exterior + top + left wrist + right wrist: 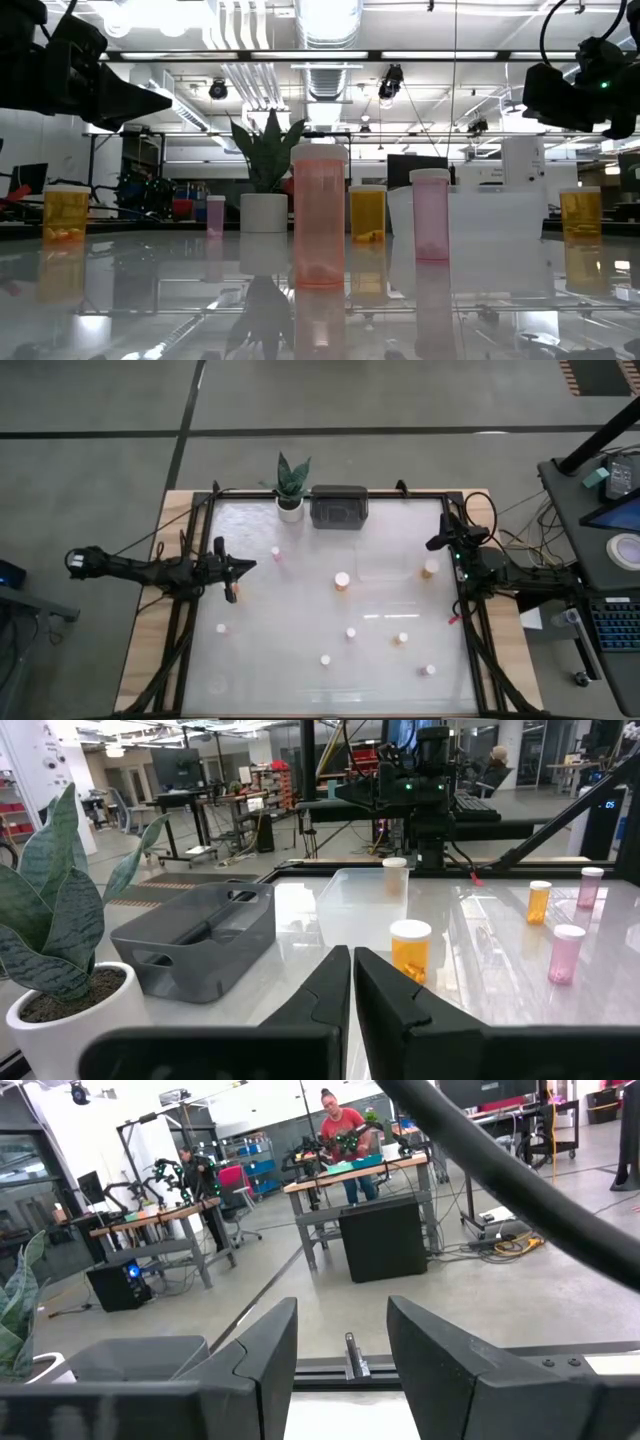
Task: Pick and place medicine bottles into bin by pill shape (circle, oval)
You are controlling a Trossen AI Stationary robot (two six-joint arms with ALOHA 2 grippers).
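You have both dark arms lifted off the glossy white table point(300, 660), each stretched in from its own side. Your left gripper point(249, 564) reaches level over the left edge toward the middle, and its two dark fingers point(330, 988) are pressed together with nothing between them. Your right gripper point(433, 544) hangs over the far right corner, pointed out past the table's far edge; its jaws stand partly apart and hold nothing. The medicine bottles, small cylinders with white round caps, stand upright and scattered across the table, none of them in a bin. A wide amber-orange bottle point(342, 581) stands near the centre, and another amber one point(430, 568) sits at the right, just beside your right gripper. A small pinkish bottle point(276, 554) stands near your left gripper, slightly farther back. More small bottles dot the near half: one at the left point(221, 628), one in the middle point(351, 632), one nearer you point(326, 659), an orange one point(402, 638) and one at the near right point(429, 670). At the far edge sit a dark grey rectangular plastic bin point(339, 508) and, left of it, a green-leaved plant in a white round pot point(290, 506). A clear rectangular plastic bin point(388, 556) lies near the far right.
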